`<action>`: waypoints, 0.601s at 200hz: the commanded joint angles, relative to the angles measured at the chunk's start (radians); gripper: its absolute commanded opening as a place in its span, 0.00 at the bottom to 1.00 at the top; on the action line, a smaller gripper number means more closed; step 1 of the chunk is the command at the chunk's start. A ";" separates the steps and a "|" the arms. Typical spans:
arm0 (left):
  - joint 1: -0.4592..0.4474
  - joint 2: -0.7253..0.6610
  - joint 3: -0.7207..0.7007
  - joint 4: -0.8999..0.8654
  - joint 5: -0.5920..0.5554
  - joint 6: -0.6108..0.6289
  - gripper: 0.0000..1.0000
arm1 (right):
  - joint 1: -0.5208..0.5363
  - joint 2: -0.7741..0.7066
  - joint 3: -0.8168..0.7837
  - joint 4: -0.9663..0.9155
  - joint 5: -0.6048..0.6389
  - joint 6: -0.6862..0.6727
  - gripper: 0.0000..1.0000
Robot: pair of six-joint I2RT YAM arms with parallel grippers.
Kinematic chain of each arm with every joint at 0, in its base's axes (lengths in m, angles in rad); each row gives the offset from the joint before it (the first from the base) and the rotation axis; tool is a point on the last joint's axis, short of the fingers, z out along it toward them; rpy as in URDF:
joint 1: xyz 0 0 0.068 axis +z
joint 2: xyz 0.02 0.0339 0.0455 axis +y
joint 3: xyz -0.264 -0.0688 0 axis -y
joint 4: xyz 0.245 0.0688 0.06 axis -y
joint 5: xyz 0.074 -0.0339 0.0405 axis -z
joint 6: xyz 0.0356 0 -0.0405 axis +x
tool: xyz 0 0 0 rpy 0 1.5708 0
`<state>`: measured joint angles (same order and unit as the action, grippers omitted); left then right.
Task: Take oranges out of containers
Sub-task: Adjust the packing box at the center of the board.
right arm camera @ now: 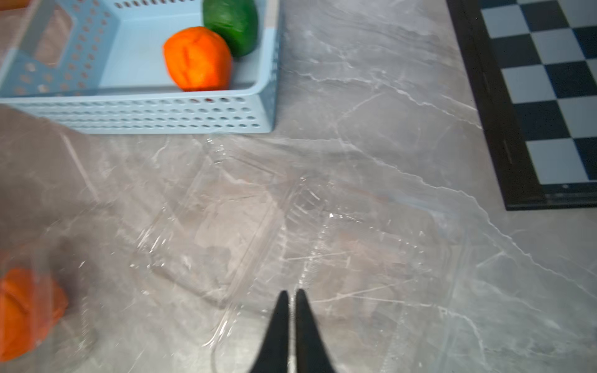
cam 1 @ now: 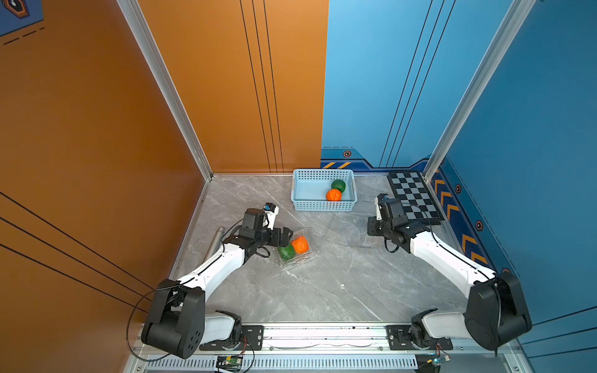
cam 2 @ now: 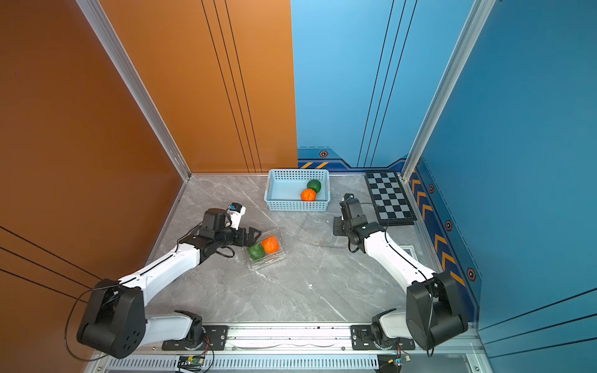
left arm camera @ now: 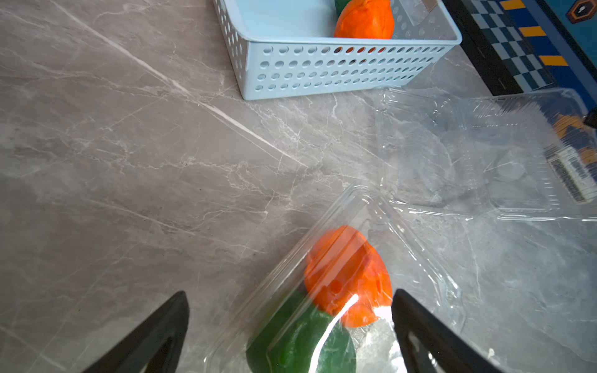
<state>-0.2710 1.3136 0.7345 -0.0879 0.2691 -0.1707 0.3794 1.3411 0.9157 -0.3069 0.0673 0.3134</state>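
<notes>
Oranges, two. Light blue basket (cam 1: pixel 323 205): basket orange (cam 1: pixel 333 195) and basket green fruit (cam 1: pixel 338 185) are contained. Lidded clamshell container (cam 1: pixel 302 261): boxed orange (cam 1: pixel 300 244) and boxed green fruit (cam 1: pixel 286 252) are enclosed. Empty clamshell container (right arm camera: pixel 219 226): laid open beside the basket. Risk: the thin lidded box could be shoved or crushed, being unbraced. Left gripper (left arm camera: pixel 290 295): spread wide, angled low, box straddled. Right gripper (right arm camera: pixel 290 292): clenched over the empty box; pinched plastic cannot be confirmed.

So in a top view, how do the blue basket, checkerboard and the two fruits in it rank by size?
1. blue basket
2. checkerboard, somewhat smaller
3. orange fruit and green fruit: look alike, so unranked
</notes>
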 commanded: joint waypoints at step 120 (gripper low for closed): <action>0.024 0.198 0.115 -0.004 0.033 0.063 0.98 | 0.402 0.193 -0.040 0.252 -0.281 0.100 0.00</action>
<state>-0.2550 1.4841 0.8204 -0.0978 0.2726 -0.1299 0.7616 1.4826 0.8642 -0.1459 -0.1429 0.3721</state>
